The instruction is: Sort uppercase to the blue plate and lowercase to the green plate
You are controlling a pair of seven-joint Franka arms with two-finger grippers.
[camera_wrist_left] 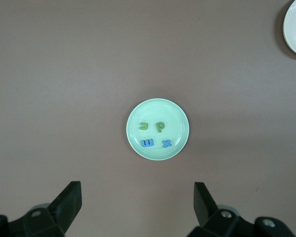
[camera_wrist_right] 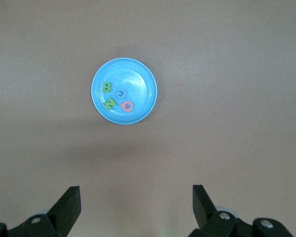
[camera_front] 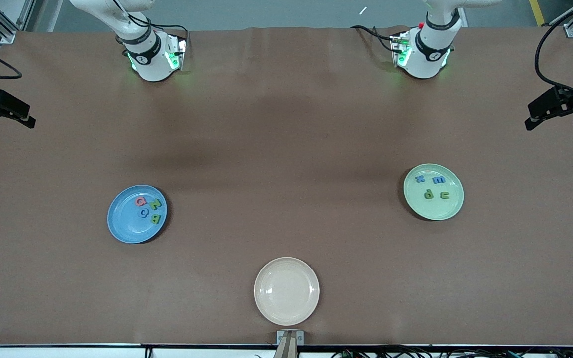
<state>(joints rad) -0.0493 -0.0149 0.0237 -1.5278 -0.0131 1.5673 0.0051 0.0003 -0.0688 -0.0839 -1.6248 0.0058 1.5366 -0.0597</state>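
Observation:
The blue plate [camera_front: 122, 226] holds the uppercase letters: pink-red Q [camera_front: 141, 201], green N [camera_front: 156, 204], blue G [camera_front: 143, 213] and green B [camera_front: 155, 218]. The green plate [camera_front: 435, 211] holds the lowercase letters: blue x [camera_front: 420, 179], blue m [camera_front: 438, 179], green p [camera_front: 429, 194] and green u [camera_front: 445, 195]. My left gripper [camera_wrist_left: 137, 197] is open and empty, high above the table, looking down on the green plate [camera_wrist_left: 158, 106]. My right gripper [camera_wrist_right: 135, 197] is open and empty, high above the table, looking down on the blue plate [camera_wrist_right: 143, 79].
An empty cream plate [camera_front: 286, 291] sits near the table's front edge, midway between the two ends. Black fixtures with cables stand at the table's ends [camera_front: 0, 107] [camera_front: 560, 107]. Both arm bases stand along the edge farthest from the front camera.

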